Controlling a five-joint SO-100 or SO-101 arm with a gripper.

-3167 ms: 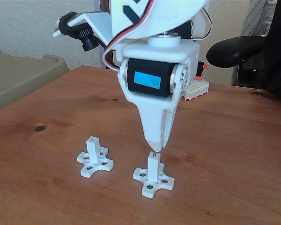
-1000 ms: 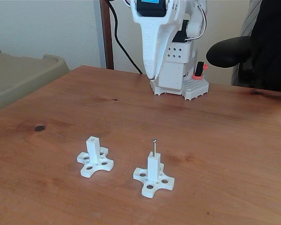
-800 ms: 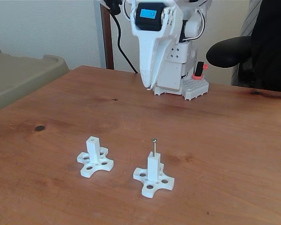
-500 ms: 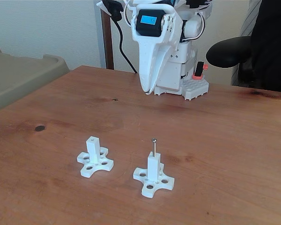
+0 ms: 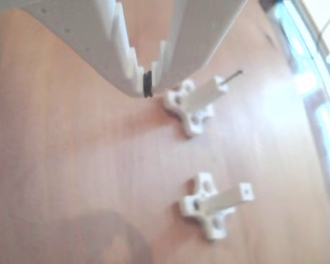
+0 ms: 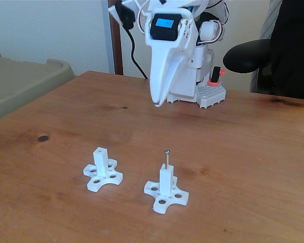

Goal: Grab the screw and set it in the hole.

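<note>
Upright atop white post (image 6: 165,180), thin dark screw (image 6: 166,158)

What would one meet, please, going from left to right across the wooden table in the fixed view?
Small dark knot in the wood → empty white plastic post → white gripper hanging above → thin dark-grey screw upright in the second white post.

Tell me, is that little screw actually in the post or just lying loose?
In. The screw stands upright out of the top of the right-hand post in the fixed view, its head above, with the gripper well away.
</note>
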